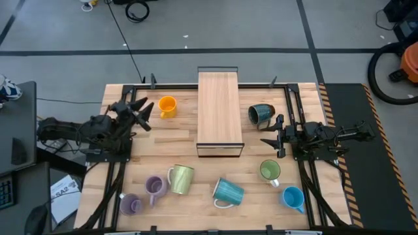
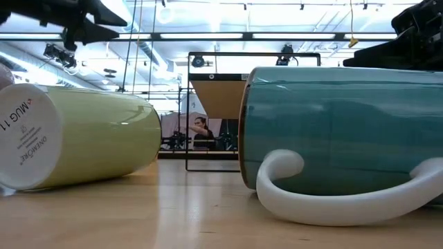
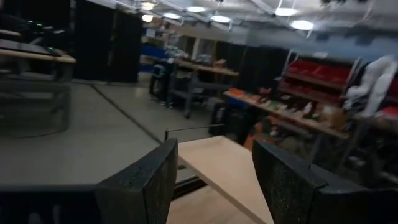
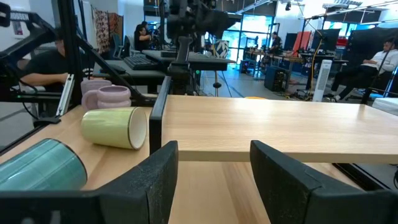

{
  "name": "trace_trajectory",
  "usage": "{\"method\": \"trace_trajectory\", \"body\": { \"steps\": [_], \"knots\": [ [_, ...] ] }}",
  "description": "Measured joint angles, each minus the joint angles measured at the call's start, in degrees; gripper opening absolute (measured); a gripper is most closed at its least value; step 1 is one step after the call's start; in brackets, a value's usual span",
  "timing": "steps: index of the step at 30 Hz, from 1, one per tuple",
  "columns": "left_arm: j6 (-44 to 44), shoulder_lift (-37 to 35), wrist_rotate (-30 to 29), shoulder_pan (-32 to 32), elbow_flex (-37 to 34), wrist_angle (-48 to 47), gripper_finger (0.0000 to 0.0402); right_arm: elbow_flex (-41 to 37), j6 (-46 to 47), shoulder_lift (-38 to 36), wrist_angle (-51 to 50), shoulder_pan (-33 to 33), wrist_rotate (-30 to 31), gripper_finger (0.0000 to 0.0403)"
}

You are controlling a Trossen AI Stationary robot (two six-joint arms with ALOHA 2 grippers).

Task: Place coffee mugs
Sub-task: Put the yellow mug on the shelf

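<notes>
Eight mugs are on the wooden table. The orange mug (image 1: 167,106) is left of the raised shelf, the dark teal mug (image 1: 260,115) right of it. Along the near side are two lilac mugs (image 1: 155,187) (image 1: 129,204), the pale yellow-green mug (image 1: 181,179) (image 2: 83,142) on its side, the ribbed teal mug (image 1: 228,192) (image 2: 346,131) on its side, the green mug (image 1: 270,171) and the bright blue mug (image 1: 292,198). My left gripper (image 1: 145,112) (image 3: 214,155) hangs open just left of the orange mug. My right gripper (image 1: 274,136) (image 4: 214,155) is open near the dark teal mug.
A wooden shelf on a black wire frame (image 1: 221,114) (image 4: 273,127) (image 2: 235,104) stands in the table's middle, between the two arms. Black rails (image 1: 290,104) edge the table. The room behind holds people, benches and cables.
</notes>
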Motion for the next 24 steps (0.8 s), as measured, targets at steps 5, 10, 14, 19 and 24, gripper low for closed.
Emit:
{"method": "trace_trajectory", "body": {
  "steps": [5,10,14,19,24],
  "knots": [
    [-2.88,4.96,-3.37,0.10,8.19,-10.58,0.0213,0.01,0.00,0.00,0.00,0.02,0.00,0.0205],
    [-9.70,8.73,-2.89,2.80,14.93,-22.35,0.0213,0.00,0.00,-0.01,0.00,0.01,0.00,0.0205],
    [-17.45,11.47,1.83,7.35,18.58,-32.53,0.0212,-0.01,0.02,0.01,0.00,0.02,0.00,0.0205],
    [-23.93,14.76,11.32,14.73,19.91,-40.78,0.0212,0.00,0.00,0.00,0.00,0.02,0.01,0.0205],
    [-25.51,18.52,18.95,21.72,19.89,-44.65,0.0212,0.01,0.00,0.01,0.00,0.00,0.00,0.0205]
  ]
}}
